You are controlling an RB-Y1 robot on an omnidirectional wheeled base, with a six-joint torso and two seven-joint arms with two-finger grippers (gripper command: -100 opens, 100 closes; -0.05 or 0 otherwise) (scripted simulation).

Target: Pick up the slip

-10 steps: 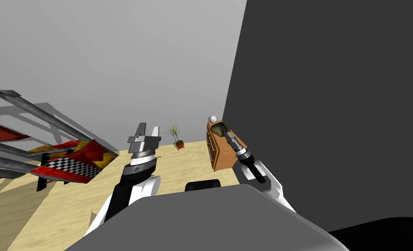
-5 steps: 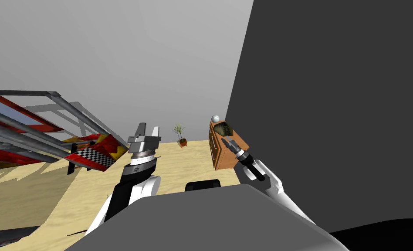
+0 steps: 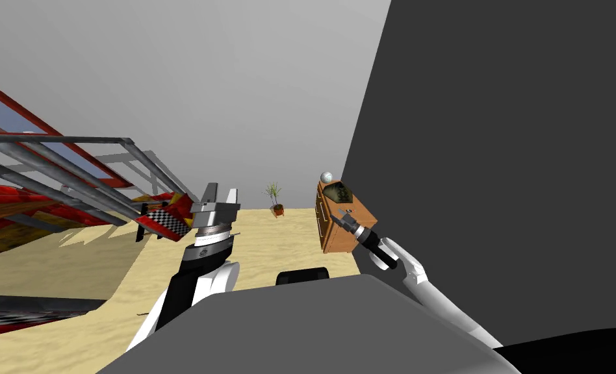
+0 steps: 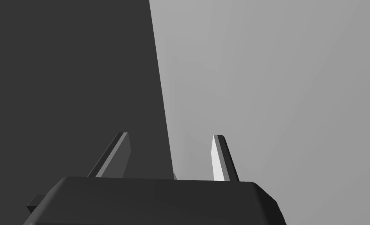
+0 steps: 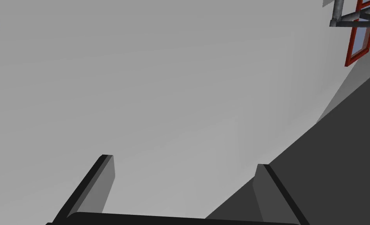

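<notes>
We see the slip (image 3: 338,191) as a dark, olive-mottled heap lying on top of a small wooden dresser (image 3: 334,239), which stands against the dark wall (image 3: 495,162) on the right, at the far side of the sandy floor (image 3: 268,250). A pale ball (image 3: 326,176) sits just beside it at the far end of the same top, and a potted plant (image 3: 275,200) stands on the floor well to the left of the dresser

Our right claw (image 3: 344,215) reaches up by the near part of the dresser top, close to the slip but, as far as we can tell, not touching it. Its wrist view shows both fingers (image 5: 104,183) spread wide with nothing between them. Our left claw (image 3: 221,195) is raised in front of us, near the chequered end of what looks like a red racing-car bed (image 3: 167,221), and it too is open and empty

We judge the slip to be light, limp cloth: not fragile, but likely to sag, fold and slide on smooth wood. We would pinch a raised fold near the middle of the heap from above and close the blades fully, since thin cloth gives little to press on. We would also keep off the far end, where the ball could be knocked
</notes>
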